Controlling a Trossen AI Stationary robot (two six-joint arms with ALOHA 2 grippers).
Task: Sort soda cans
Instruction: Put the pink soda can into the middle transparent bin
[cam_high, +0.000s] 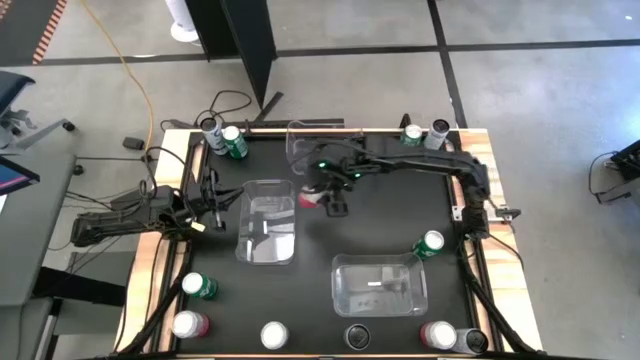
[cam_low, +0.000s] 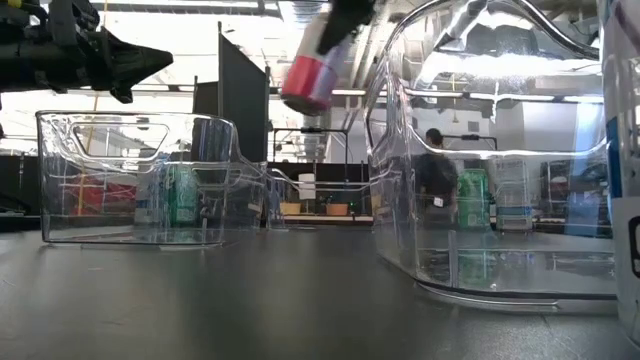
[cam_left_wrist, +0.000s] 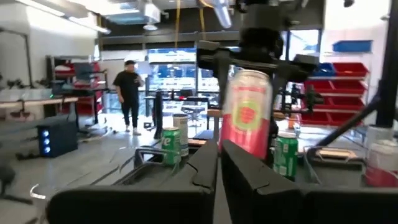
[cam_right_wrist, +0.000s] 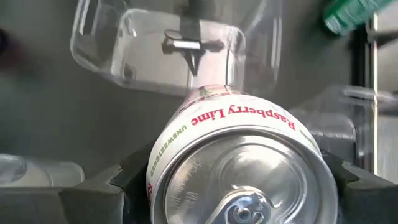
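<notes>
Black worktop (cam_high: 320, 230): your right gripper (cam_high: 322, 199) holds a red-pink Raspberry Lime can (cam_high: 311, 198) aloft, just beside a clear bin (cam_high: 268, 222). Transfer step; next, carry it over that bin and release. Left gripper (cam_high: 203, 226) waits closed, well apart.

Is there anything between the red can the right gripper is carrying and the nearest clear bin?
Nothing visible. The right gripper holds the red can in the air just beside the clear bin, whose open top is unobstructed.
</notes>
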